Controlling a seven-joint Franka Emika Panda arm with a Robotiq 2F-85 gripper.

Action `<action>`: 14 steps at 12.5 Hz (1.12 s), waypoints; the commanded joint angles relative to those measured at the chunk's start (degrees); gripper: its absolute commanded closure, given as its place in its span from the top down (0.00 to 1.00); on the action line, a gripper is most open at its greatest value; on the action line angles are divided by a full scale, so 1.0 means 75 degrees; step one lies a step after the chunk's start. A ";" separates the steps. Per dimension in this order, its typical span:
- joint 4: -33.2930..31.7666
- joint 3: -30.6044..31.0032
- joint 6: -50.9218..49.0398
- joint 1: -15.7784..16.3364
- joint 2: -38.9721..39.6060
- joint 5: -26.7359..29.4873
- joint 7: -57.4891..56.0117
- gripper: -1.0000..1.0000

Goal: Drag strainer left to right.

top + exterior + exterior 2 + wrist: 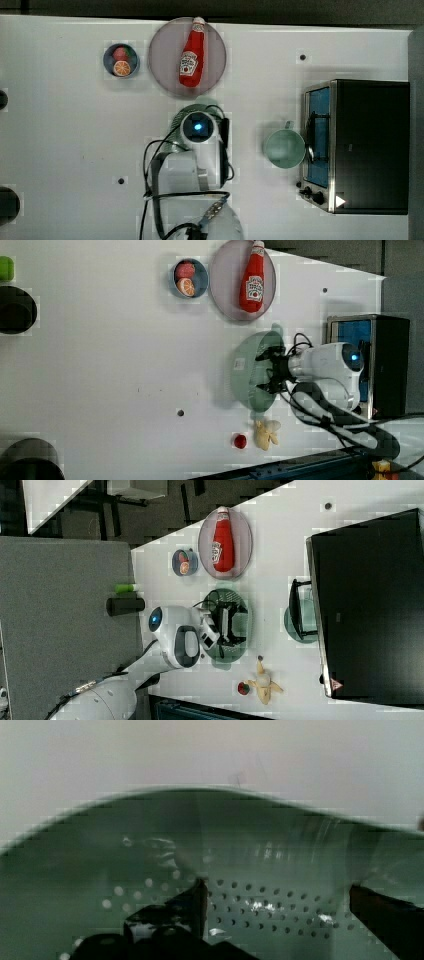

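**Pincer inside the strainer, dragging it**

The large pale mint-green oval plastic strainer (248,371) lies on the white table (110,365), directly beneath the pincer (267,371). In the wrist view its holed centre panel (260,905) lies between the two black fingers (192,902), which stand wide apart and grip nothing. The pincer hangs low over the bowl; I cannot tell which fingertip pushes the plastic.

Judging from this, the step in hand is dragging the strainer to the right. One finger pressed against the inner wall, or a pinch over the wide rim, should serve; the shell looks light and may tip or skid if pushed high up. Keeping the wrist low and the pull level would help.

Just beyond the pincer in the top view sits the round grey plate (162,55) bearing a red plastic ketchup bottle (192,54). Toward the top view's right stands a small mint-green cup (284,148), beside a black toaster oven (370,145): both lie in the likely path, so the drag wants a clear stopping point short of them.
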 commanded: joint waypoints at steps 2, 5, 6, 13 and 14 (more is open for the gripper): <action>0.0107 -0.0537 0.0171 -0.0198 -0.0248 0.0020 -0.1213 1.00; 0.0106 -0.0932 0.0269 -0.0205 -0.0249 0.0020 -0.1538 1.00; 0.0104 -0.1051 0.0270 -0.0209 -0.0247 0.0020 -0.1721 1.00; 0.0142 -0.1522 0.0330 -0.0227 -0.0401 0.0020 -0.2797 1.00; 0.0151 -0.1405 0.0201 -0.0225 -0.0636 0.0020 -0.2874 1.00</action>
